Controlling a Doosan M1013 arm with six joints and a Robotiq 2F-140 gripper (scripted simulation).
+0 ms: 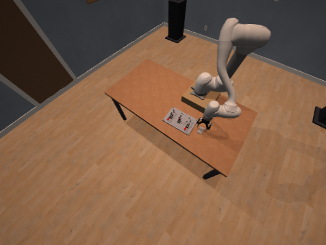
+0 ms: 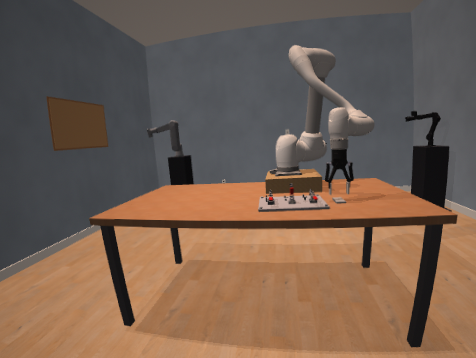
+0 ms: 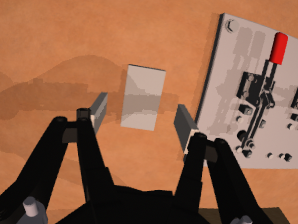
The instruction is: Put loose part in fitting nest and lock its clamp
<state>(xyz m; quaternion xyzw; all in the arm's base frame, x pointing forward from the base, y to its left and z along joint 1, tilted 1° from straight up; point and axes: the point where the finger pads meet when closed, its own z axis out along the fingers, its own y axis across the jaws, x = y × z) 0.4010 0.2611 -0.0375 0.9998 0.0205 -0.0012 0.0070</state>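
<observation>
Beneath our half-open, empty jaws lies the loose part (image 3: pixel 143 96), flat on the desk (image 3: pixel 67 23): seemingly thin, stiff, light; we judge its long edges the best hold.

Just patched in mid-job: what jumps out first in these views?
The pale arm bends down from its block on the table, its open gripper poised over the loose grey part. Beside that part lies the fixture plate with its red-handled clamps.

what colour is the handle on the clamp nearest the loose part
Red: the clamp handle shows best in the wrist view.
</observation>
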